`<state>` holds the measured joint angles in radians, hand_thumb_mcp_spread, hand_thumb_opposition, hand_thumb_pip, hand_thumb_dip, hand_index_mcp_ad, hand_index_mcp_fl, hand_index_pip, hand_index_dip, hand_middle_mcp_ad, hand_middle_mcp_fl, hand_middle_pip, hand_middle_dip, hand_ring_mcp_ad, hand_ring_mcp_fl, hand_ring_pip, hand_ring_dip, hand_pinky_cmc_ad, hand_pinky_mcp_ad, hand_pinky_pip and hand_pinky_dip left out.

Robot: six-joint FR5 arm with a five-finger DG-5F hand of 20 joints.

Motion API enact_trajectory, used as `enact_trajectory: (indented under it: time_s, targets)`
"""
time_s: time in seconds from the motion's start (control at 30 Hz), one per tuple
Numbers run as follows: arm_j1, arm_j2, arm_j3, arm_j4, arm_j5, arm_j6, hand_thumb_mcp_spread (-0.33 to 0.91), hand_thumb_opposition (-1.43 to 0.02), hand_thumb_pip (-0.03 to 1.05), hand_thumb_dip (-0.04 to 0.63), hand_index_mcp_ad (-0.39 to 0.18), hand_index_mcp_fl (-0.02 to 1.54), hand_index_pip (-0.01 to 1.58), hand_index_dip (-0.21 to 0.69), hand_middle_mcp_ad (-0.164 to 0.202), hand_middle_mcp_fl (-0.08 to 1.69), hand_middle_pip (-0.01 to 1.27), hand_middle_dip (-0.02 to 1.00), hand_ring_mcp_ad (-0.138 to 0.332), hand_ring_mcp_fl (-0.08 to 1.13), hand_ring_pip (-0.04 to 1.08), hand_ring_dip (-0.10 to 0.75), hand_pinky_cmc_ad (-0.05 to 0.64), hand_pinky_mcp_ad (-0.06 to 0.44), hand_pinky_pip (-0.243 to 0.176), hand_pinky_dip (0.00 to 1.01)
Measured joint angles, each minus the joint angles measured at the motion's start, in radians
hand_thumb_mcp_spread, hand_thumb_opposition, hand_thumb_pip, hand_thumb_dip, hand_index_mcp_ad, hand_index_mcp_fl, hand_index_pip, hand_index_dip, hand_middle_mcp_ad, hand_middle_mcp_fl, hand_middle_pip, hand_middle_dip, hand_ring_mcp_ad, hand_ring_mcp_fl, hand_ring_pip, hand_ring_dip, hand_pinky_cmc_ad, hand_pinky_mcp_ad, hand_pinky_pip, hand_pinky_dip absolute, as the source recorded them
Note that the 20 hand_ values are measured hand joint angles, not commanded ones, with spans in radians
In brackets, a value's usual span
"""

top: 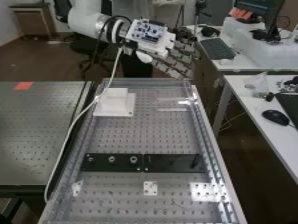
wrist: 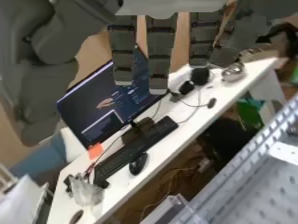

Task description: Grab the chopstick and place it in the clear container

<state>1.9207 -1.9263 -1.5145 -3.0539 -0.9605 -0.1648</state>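
Bench: we see its perforated top [top: 146, 132] running away from us in the high view, with metal rails along its long edges.
Neighbouring table: we have a second perforated top [top: 36, 130] beyond the bench's left edge, an orange patch [top: 23, 86] near its far edge.
Desk: we see this white one [top: 241, 90] beyond the bench's right edge.
Arm: we see the white arm [top: 86, 20] enter from the upper left.
Monitor: we find it [wrist: 106, 100] standing on the desk in the wrist view, a keyboard [wrist: 126, 157] in front.
Hand: we see it [top: 174, 56] raised by the bench's far edge, towards the right corner; its fingers are straight and spread slightly apart.
Black plates: we see two [top: 173, 162] end to end, crossing the bench between its long edges.
White block: we see it [top: 114, 102] near the far left corner.
Clear container: we take the see-through piece [top: 173, 109] near the far right corner for it, lower than the fingers and apart from them.
Mouse: we see it [top: 274, 117] on the desk, near its left edge.
Chopstick: we cannot tell where it lies relative to the fingers.
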Motion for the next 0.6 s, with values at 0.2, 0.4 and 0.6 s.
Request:
enact_trajectory:
  time_s: [0.2,0.4,0.6]
  targets:
    - [-0.071,0.056,-0.006,0.021,-0.217,-0.315,0.27,-0.65,0.50,0.115,-0.134,0.30,0.05,0.339,0.038,0.30,0.10,0.42,0.185,0.02,0.09,0.253,0.330,0.147,-0.059,0.19]
    - [-0.173,0.091,0.017,0.028,-0.386,-0.517,0.25,-0.65,0.50,0.113,-0.138,0.30,0.05,0.314,0.040,0.30,0.10,0.40,0.185,0.02,0.09,0.248,0.328,0.147,-0.059,0.18]
    - [-0.219,0.085,0.064,0.045,-0.399,-0.553,0.26,-0.65,0.55,0.112,-0.150,0.30,0.05,0.314,0.038,0.30,0.10,0.40,0.185,0.02,0.09,0.248,0.319,0.147,-0.059,0.18]
